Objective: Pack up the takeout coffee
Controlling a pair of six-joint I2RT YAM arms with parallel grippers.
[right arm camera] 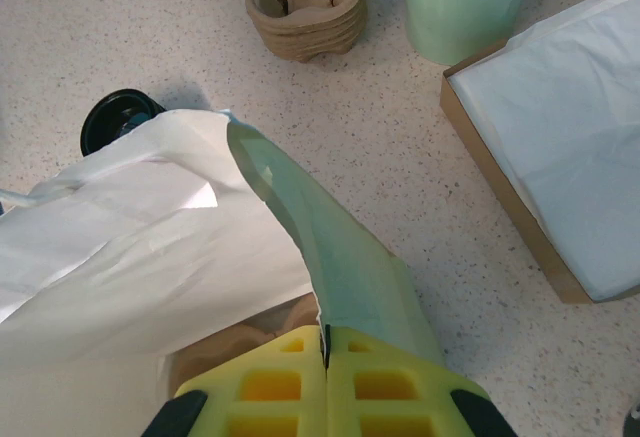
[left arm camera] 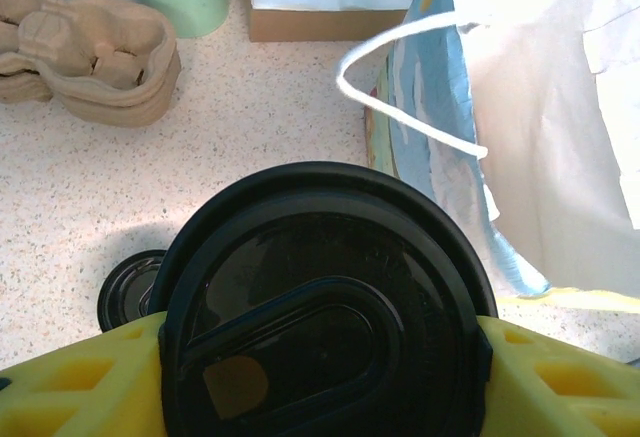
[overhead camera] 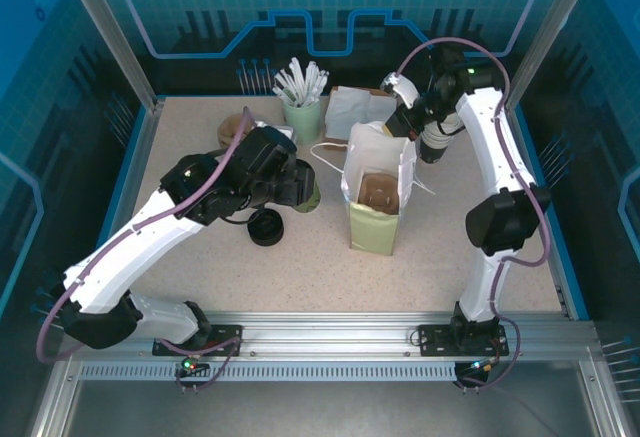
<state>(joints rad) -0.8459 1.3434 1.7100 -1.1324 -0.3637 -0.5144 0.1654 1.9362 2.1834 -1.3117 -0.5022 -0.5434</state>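
Observation:
A coffee cup with a black lid (left arm camera: pixel 320 327) sits between the yellow fingers (left arm camera: pixel 560 377) of my left gripper (left arm camera: pixel 320 382), which is shut on it. In the top view this gripper (overhead camera: pixel 298 185) holds the cup (overhead camera: pixel 312 197) just left of the paper bag (overhead camera: pixel 378 197). The bag stands open, white inside and green outside, with a brown cup carrier (overhead camera: pixel 378 192) in its bottom. My right gripper (right arm camera: pixel 325 362) is shut on the bag's rim (right arm camera: pixel 345 257) at the far right side, seen from above near the back edge (overhead camera: pixel 400 122). The bag's white handle (left arm camera: pixel 400 107) loops toward the cup.
A loose black lid (overhead camera: pixel 265 227) lies on the table in front of the left gripper. At the back stand a stack of pulp carriers (overhead camera: pixel 235 129), a green cup of straws (overhead camera: pixel 302 112) and a box of napkins (overhead camera: pixel 360 107). Blue walls enclose the table.

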